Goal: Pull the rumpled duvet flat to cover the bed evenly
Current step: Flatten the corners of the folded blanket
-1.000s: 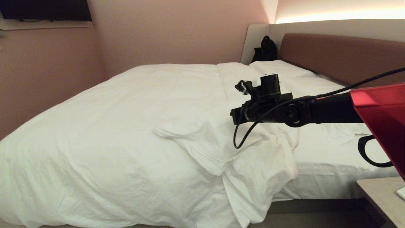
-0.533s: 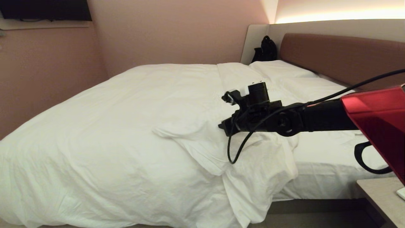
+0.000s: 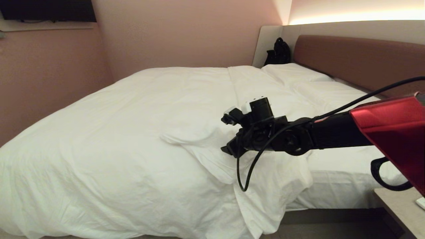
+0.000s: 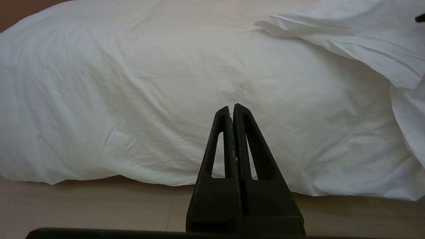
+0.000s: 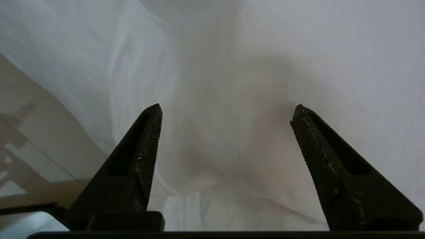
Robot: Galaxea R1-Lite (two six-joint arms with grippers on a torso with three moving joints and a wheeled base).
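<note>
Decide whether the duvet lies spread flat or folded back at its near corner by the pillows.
Folded back. The duvet has a flap doubled over itself at that corner, leaving the bed sheet bare beside it.

Warm, dim room light, and the brightest spot is a glowing strip along the wall (image 3: 355,16) well above and beyond the right gripper (image 3: 226,150). The duvet (image 3: 126,139) reads soft cream, shallow shadows in its folds just under that claw. From the right wrist, cloth between the spread fingers (image 5: 146,146) is hazy, out of focus, greyish. The left gripper (image 4: 233,109) shows crisp, with a dark shadow band under the duvet's edge below it.
</note>
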